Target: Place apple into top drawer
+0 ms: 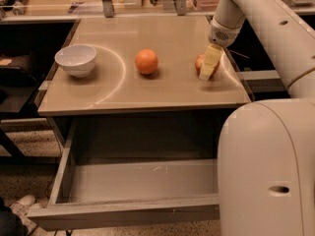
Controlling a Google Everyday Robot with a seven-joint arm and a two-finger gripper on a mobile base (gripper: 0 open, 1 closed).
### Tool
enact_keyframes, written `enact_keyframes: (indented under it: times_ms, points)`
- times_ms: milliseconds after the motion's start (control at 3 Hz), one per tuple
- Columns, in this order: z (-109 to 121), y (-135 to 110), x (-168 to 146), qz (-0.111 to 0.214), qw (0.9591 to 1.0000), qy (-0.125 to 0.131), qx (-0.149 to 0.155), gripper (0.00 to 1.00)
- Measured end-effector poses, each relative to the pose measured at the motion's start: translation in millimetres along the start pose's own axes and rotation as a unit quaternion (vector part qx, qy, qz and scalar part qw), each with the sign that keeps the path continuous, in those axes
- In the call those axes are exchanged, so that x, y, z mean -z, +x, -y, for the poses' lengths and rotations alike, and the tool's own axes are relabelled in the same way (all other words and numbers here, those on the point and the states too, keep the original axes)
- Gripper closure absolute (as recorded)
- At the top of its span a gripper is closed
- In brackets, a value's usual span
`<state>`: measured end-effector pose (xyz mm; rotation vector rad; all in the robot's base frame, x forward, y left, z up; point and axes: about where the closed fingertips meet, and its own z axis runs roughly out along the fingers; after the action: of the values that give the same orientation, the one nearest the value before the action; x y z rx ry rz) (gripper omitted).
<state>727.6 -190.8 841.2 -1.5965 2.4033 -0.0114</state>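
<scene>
Currently the end effector is at the apple on the tabletop; grip cannot be told.

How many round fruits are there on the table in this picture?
2. The orange fruit lies at the middle of the table; the apple lies near its right edge, partly covered by the gripper. The arm may hide more.

Hand at apple (far right); orange, bowl stand leftward; top drawer open below.
</scene>
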Motion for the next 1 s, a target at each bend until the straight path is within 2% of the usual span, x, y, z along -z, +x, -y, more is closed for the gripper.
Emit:
enact_keyframes:
  times_ms: [1000]
  points:
    - [-3.2, -0.4, -15.6, 0.019, 0.9998, -0.007, -0.001, 0.0]
